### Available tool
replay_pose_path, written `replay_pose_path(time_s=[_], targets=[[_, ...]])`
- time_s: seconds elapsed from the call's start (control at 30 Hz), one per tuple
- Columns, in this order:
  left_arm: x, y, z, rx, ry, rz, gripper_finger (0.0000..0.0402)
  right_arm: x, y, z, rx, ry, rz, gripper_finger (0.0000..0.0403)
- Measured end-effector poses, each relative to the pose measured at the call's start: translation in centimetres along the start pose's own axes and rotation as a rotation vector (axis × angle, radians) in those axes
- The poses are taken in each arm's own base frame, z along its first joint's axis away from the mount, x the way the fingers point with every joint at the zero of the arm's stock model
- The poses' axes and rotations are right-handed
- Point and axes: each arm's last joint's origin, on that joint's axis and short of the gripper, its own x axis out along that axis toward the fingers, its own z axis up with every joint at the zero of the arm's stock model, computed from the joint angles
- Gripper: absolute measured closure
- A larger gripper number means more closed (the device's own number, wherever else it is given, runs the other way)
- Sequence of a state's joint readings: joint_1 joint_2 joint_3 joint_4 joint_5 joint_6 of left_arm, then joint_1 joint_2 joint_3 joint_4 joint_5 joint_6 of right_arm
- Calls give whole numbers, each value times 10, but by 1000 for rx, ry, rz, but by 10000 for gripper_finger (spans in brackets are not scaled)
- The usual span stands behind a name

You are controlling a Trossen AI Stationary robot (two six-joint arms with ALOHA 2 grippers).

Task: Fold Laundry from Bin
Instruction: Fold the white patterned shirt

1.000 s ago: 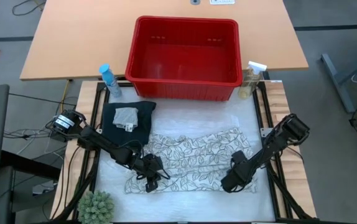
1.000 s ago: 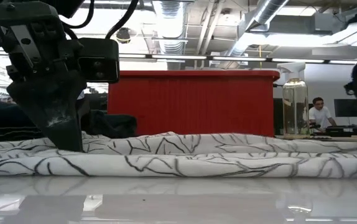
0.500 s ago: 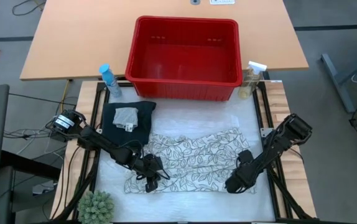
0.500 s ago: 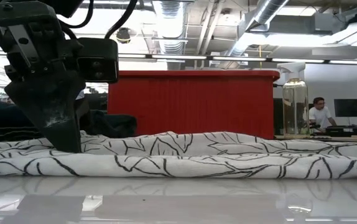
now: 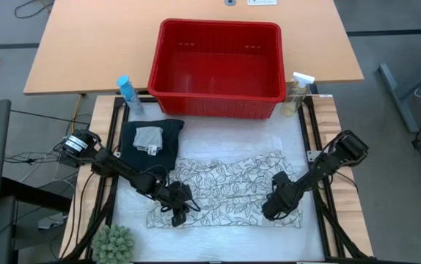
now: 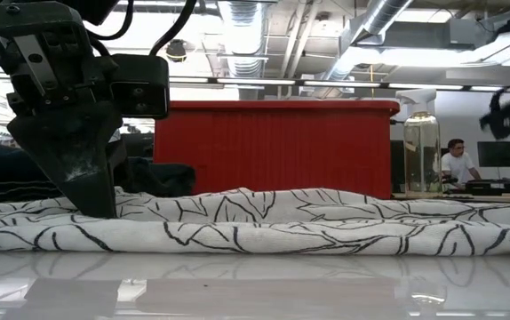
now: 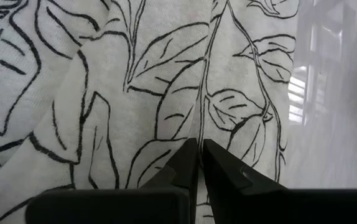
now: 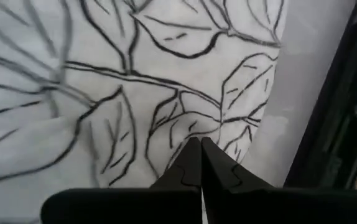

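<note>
Right end effector (image 5: 273,210) shifted toward the bin | both pressed together on leaf-print cloth (image 5: 229,189) near edge; left end effector (image 5: 179,213) stayed

Two black jointed arms (image 5: 122,167), loose black cables along links, tapered matte-black fingers (image 7: 181,165) with stepped inner edges.

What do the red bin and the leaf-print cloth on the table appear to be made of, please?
The bin: probably moulded plastic, with smooth, even red walls. The leaf-print cloth: soft fabric, likely a matte knit, since it drapes and wrinkles.
</note>
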State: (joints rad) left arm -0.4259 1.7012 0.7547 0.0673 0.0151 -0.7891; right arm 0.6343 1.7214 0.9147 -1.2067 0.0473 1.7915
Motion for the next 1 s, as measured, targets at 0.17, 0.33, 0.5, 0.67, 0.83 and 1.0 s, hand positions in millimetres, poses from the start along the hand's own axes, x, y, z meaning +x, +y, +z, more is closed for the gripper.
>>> replay_pose_path(time_s=[0.17,0.33,0.5,0.67,0.83,1.0], targets=[[0,0,0,0,0,1,384,20,-7,1,13,104,-63,382],[0,0,0,11,0,2,384,17,-26,2,64,152,-251,382],[0,0,0,17,-2,4,384,-7,-28,5,52,110,-118,379],[0,0,0,16,-9,8,384,-28,-15,-8,-46,32,275,376],[0,0,1,9,-21,19,384,-31,-20,-23,-29,-33,331,351],[0,1,1,10,-23,20,384,-33,-20,-31,-66,-7,368,277]])
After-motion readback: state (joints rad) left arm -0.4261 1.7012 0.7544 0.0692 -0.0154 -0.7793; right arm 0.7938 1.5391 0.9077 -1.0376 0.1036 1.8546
